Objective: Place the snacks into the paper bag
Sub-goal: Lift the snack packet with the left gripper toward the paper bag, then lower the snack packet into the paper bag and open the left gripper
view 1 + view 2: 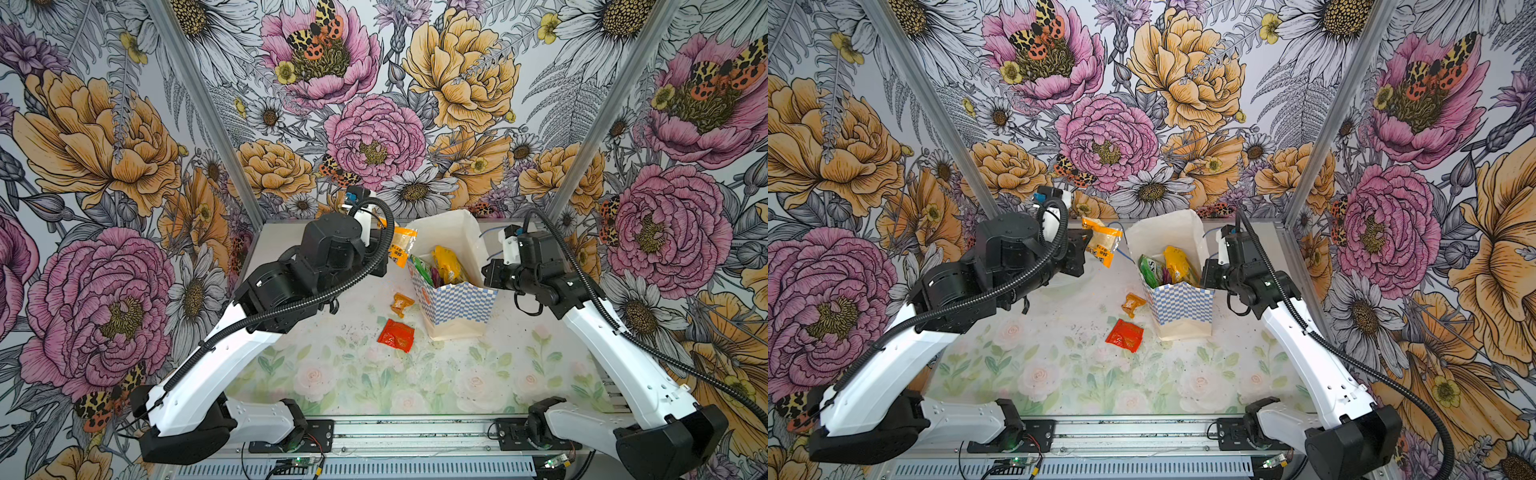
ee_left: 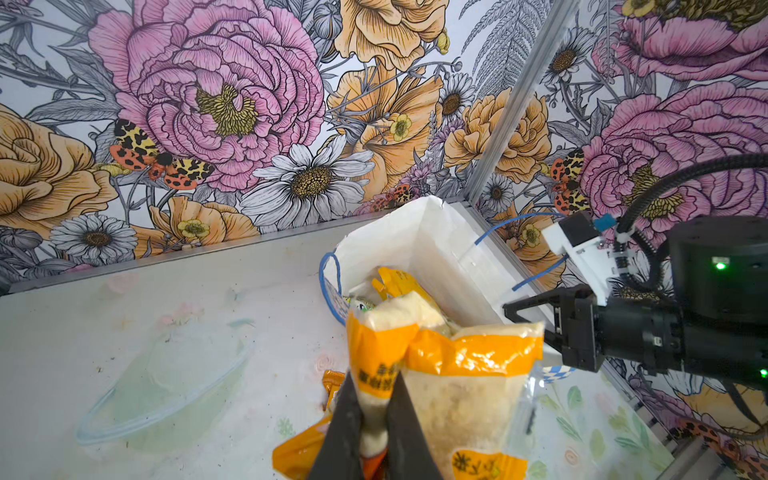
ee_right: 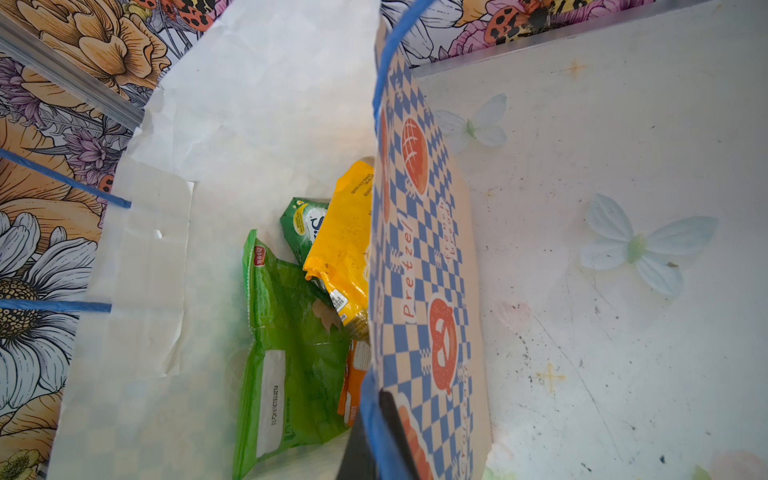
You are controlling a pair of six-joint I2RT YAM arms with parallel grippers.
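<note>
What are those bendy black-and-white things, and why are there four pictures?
They are two robot arms, each ending in a claw. Two pictures look down from above on the whole table. The other two come from little cameras on each arm's wrist. The left claw pinches an orange-and-white packet, held up beside the paper bag. The right claw is shut on the bag's edge. Inside the bag you can see a green packet and a yellow packet. A red packet and a small orange packet lie on the table.
</note>
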